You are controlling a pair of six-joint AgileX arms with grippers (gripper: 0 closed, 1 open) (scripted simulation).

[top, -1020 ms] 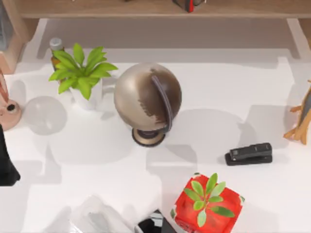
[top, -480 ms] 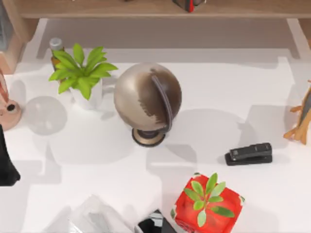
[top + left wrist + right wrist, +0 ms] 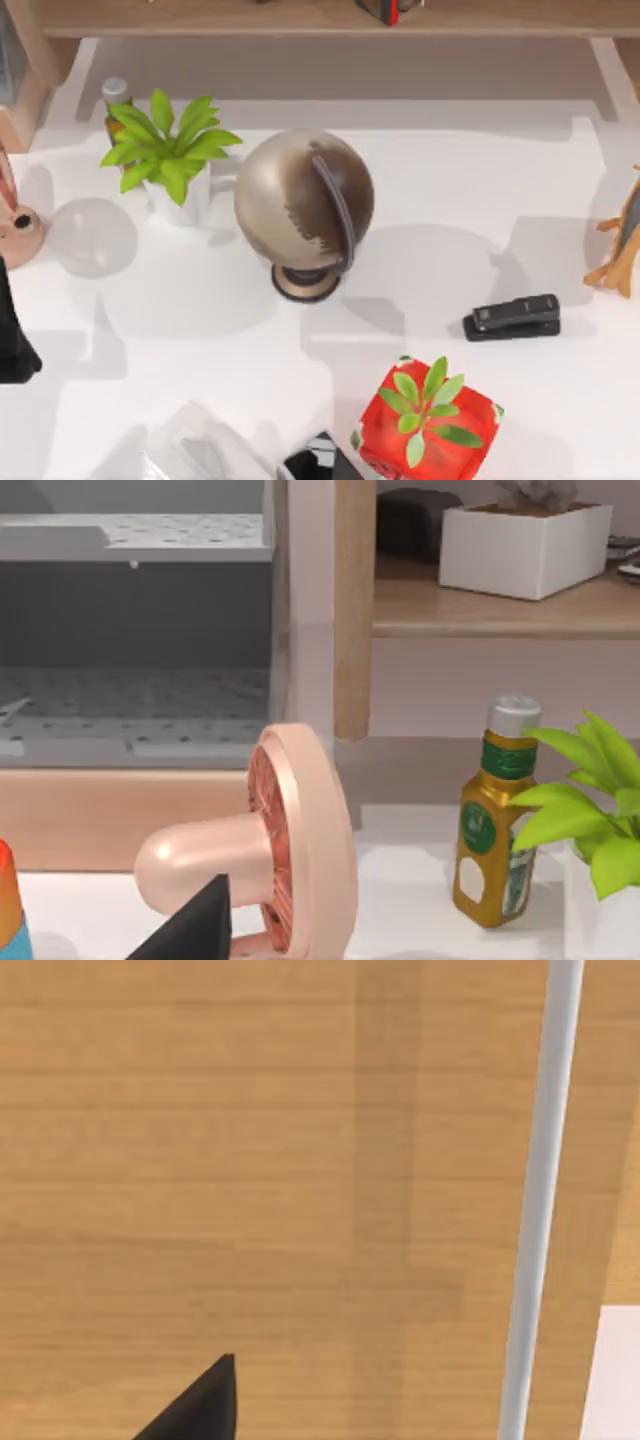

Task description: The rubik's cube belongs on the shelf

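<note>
- Left arm (image 3: 12,340): a dark shape at the left edge of the white surface (image 3: 450,190); the left gripper (image 3: 195,925) sits low, just near of a pink desk fan (image 3: 300,850), and whether it is released or clenched cannot be told
- Bottle (image 3: 495,820): gold with a green label, upright at far left, just behind the potted plant (image 3: 170,150)
- Globe (image 3: 305,210): brown, on a round stand, left of centre, beside the plant
- Shelf (image 3: 200,18): light wooden plank along the far edge
- Rubik's cube (image 3: 388,10): a dark and red sliver on the shelf, right of centre, mostly cut off by the frame
- Red box (image 3: 470,410): topped with green leaves, at the near edge, right of centre
- Stapler (image 3: 512,316): black, lying flat, right of the box and farther back
- Right gripper (image 3: 200,1400): one dark tip over a wooden surface away from the shelf; released or clenched cannot be told
</note>
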